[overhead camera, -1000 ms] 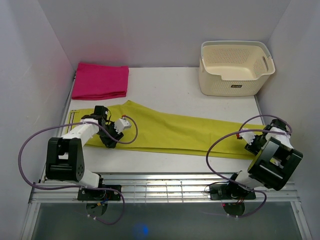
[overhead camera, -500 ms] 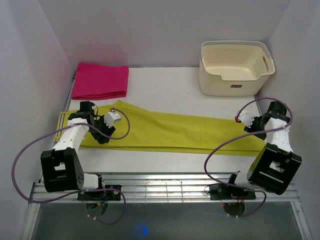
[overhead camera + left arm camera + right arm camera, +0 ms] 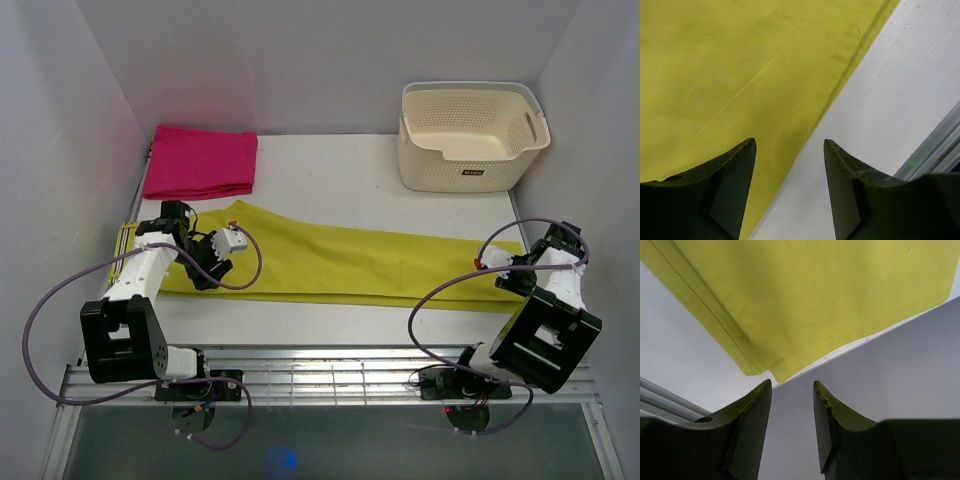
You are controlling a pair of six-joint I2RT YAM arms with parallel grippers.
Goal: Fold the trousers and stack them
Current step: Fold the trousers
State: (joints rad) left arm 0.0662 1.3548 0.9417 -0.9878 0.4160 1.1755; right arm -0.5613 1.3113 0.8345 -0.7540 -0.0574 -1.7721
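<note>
Yellow-green trousers (image 3: 340, 265) flat across the table (image 3: 350, 180), left end partly hidden under the left arm (image 3: 150, 268) from above, only wrist views show left gripper (image 3: 789, 145) spread wide over their edge, right gripper (image 3: 791, 385) parted, empty, by cuff corner.

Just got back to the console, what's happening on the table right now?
The yellow-green trousers lie flat across the table, stretched left to right. The left gripper hangs open over the waist end, the right gripper open over the cuff end; neither holds any fabric. The pink cloth and the basket sit at the back.
</note>
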